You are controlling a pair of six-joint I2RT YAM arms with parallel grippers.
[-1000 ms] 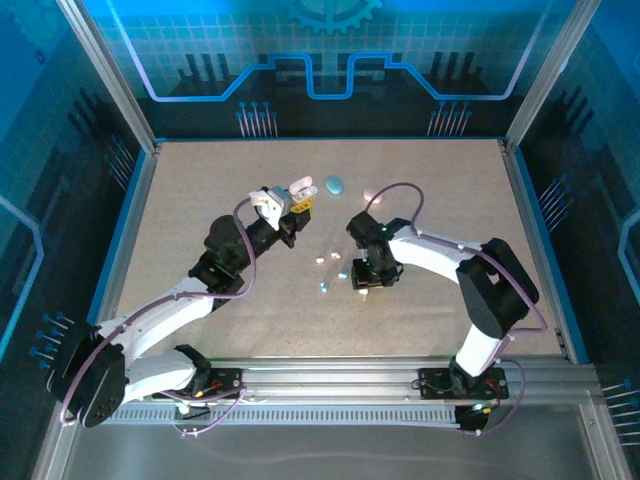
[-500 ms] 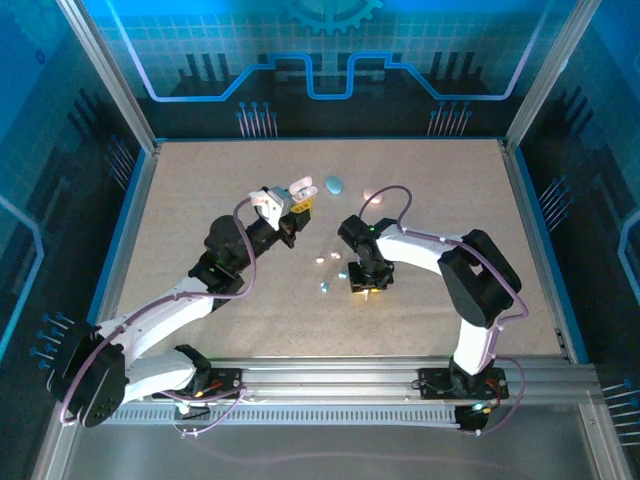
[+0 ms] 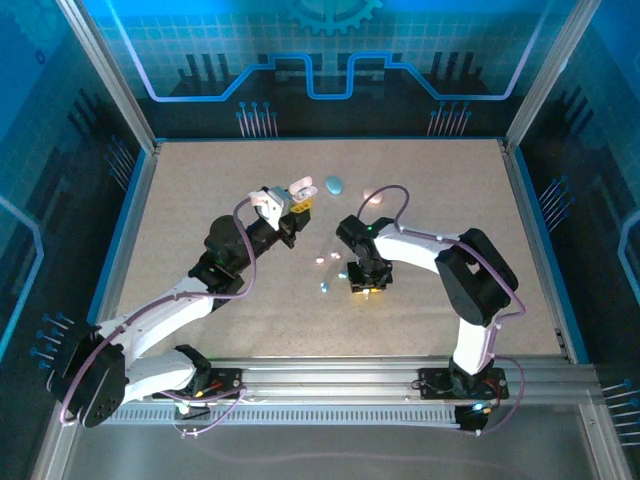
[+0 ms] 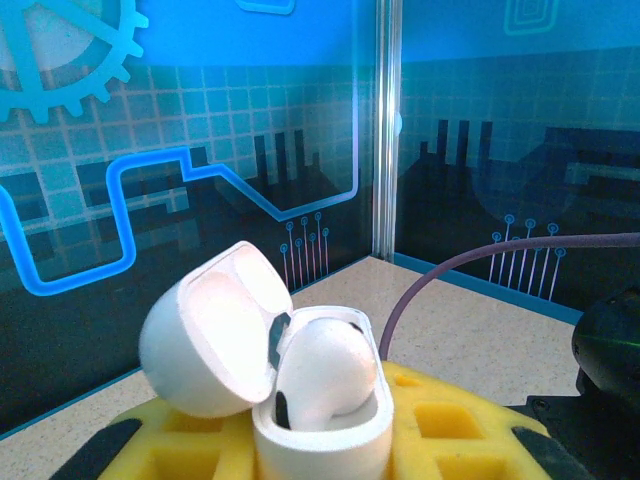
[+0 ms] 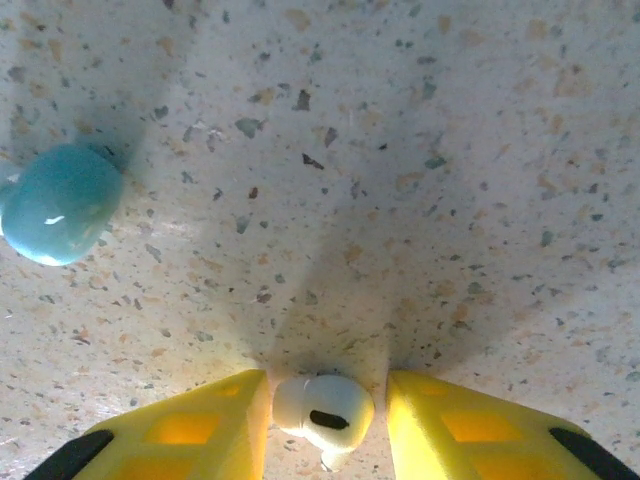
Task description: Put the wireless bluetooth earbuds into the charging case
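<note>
My left gripper (image 4: 318, 450) (image 3: 296, 201) is raised over the middle of the table and shut on a white charging case (image 4: 335, 440) (image 3: 298, 187). The case's lid (image 4: 205, 340) is flipped open, and one white earbud (image 4: 325, 370) sits in it. My right gripper (image 5: 326, 425) (image 3: 366, 286) is down at the table. Its yellow fingers (image 5: 200, 425) stand open, close on either side of a white earbud (image 5: 322, 405) lying on the surface, with a thin gap on the right. A pale blue earbud (image 5: 55, 205) (image 3: 325, 288) lies to the left of it.
A pale blue case (image 3: 334, 185) lies at the back centre with a pinkish case (image 3: 372, 196) to its right. Small earbuds (image 3: 320, 260) (image 3: 343, 275) are scattered between the grippers. The speckled table (image 3: 200, 180) is walled by blue panels.
My right gripper's fingers have drawn in around the white earbud, and its arm's elbow has swung left. The left arm and the case have not moved.
</note>
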